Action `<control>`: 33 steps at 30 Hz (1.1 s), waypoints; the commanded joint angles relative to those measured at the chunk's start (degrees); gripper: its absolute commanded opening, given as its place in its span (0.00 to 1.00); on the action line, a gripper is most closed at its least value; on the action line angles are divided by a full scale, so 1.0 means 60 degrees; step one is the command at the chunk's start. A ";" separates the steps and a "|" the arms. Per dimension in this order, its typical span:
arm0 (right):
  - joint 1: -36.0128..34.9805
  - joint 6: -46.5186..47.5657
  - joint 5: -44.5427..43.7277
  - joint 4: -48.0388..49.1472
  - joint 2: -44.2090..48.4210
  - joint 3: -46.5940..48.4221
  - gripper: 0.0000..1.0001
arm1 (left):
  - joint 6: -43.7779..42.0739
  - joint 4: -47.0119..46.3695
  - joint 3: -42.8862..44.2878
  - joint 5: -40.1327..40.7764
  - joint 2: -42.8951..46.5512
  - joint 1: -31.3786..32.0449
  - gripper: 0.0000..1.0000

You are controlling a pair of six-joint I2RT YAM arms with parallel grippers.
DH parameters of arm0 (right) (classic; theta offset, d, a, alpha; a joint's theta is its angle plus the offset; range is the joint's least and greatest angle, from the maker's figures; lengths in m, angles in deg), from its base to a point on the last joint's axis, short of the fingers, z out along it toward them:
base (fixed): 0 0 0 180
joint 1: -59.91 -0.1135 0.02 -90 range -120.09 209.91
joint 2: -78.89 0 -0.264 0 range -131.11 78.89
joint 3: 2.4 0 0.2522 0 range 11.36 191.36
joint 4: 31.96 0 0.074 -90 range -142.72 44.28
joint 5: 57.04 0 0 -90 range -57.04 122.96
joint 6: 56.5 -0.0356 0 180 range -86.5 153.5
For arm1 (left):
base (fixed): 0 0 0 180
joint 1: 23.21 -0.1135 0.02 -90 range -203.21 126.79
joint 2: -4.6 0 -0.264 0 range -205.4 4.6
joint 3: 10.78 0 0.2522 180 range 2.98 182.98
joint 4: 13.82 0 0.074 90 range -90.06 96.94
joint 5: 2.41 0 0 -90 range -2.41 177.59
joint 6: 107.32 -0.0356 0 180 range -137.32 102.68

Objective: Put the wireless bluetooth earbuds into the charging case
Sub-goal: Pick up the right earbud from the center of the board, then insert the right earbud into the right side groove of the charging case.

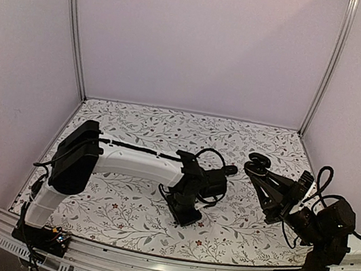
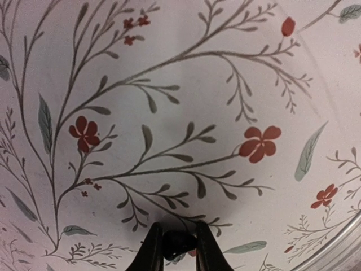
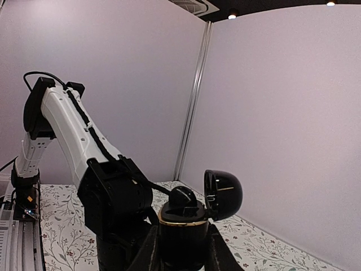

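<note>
A tiny black earbud (image 2: 179,244) sits between my left gripper's (image 2: 178,232) fingers, just above the flowered table cloth; both fingers touch it. In the top view the left gripper (image 1: 185,215) points down at the near part of the table. To the right, my right gripper (image 1: 262,172) is shut on the black charging case (image 1: 257,163) and holds it upright above the table. The case (image 3: 181,240) has a gold rim, and its lid (image 3: 224,195) hangs open to the right. Another earbud (image 3: 183,196) sits in it, its rounded top sticking up.
The left arm's black wrist block (image 3: 115,197) looms close to the left of the case. An aluminium rail (image 1: 146,267) runs along the near table edge and also shows as a rail (image 2: 333,243) in the left wrist view. Pale walls enclose the table on three sides.
</note>
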 commanded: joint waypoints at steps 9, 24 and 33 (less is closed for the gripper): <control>-0.0079 -0.0001 -0.0273 0.0212 0.0030 0.0028 0.00 | 0.0806 -0.3464 -0.2487 0.1599 0.3667 -0.0562 0.09; -0.0069 -0.0132 0.1392 0.1885 -0.1890 0.0550 0.00 | -0.1619 -1.1426 -0.6055 0.1281 0.9529 0.0506 0.09; -0.0069 -0.0711 0.2918 0.2797 -0.2837 0.0918 0.00 | -0.2490 -1.2707 -0.5804 -0.0011 0.8963 0.1271 0.07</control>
